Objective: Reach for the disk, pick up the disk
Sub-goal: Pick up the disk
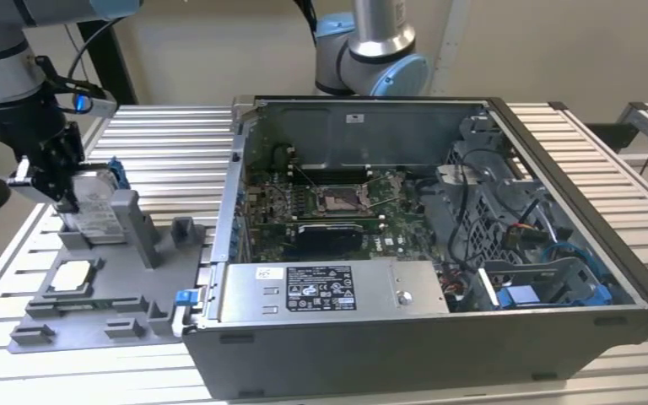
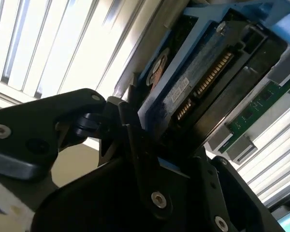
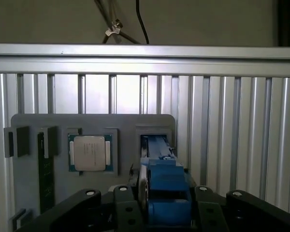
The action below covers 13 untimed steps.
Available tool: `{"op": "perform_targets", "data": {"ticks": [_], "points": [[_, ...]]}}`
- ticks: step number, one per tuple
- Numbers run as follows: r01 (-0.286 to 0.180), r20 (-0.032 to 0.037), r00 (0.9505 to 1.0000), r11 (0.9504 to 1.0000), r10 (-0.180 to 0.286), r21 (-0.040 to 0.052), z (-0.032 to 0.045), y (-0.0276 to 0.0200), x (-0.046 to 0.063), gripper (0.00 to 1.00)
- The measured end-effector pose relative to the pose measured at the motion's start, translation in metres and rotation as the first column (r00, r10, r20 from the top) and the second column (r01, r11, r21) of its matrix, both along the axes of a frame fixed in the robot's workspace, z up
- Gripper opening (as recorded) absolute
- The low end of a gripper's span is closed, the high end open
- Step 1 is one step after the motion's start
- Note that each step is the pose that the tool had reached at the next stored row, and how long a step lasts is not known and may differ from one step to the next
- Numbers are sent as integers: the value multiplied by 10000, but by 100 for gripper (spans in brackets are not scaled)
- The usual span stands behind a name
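The disk (image 3: 160,166) stands on edge in a slot of the grey fixture tray (image 1: 90,314), blue bracket uppermost. The gripper (image 3: 165,205) straddles it from above. In the first wrist view the black fingers (image 3: 128,209) lie against its two broad faces with no gap showing, so I judge the hand clamped on the disk, which sits in its slot and is not yet raised. In the second wrist view the fingers hold the disk and its blue bracket from the sides, clear of the row of gold connector contacts. If the hold is shallow or partly on the plastic bracket, the disk could tilt or slide between the pads. A pull out of line with the slot could wedge the disk against the slot walls and drag the tray along with it. A dropped disk might land on the white-topped chip (image 3: 89,153), which lies in the neighbouring pocket. Beyond the tray is the slatted metal table (image 1: 166,143). Just beside the tray, on the exterior view's right, stands the open computer case (image 1: 414,350) with its long power-supply box (image 1: 324,289), and a careless swing that way could strike the case wall. The base of a second arm (image 1: 369,51) stands at the far back, well apart.
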State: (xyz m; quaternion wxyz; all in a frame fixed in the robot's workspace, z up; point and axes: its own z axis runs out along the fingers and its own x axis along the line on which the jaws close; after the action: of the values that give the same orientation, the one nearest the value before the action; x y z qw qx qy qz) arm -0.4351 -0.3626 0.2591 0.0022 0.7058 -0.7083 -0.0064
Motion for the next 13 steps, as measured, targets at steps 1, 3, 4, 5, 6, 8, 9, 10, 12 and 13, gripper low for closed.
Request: {"op": "perform_targets", "data": {"ticks": [1, 3, 4, 5, 6, 8, 9, 10, 12, 13], "points": [[0, 1, 10000, 10000, 0, 3, -1, 0, 0, 0], [0, 2, 10000, 10000, 0, 4, -1, 0, 0, 0], [1, 2, 10000, 10000, -1, 5, -1, 1, 0, 0], [1, 2, 10000, 10000, -1, 6, -1, 1, 0, 0], [2, 1, 10000, 10000, -2, 6, -1, 1, -1, 0], [16, 11, 10000, 10000, -16, 13, 27, 1, -1, 0], [24, 9, 10000, 10000, -24, 10, 68, 1, -1, 0], [25, 1, 10000, 10000, -25, 6, 117, 1, -1, 0], [25, 3, 10000, 10000, -25, 7, 209, 1, -1, 0], [24, 0, 10000, 10000, -24, 5, 254, 1, -1, 0]]}}
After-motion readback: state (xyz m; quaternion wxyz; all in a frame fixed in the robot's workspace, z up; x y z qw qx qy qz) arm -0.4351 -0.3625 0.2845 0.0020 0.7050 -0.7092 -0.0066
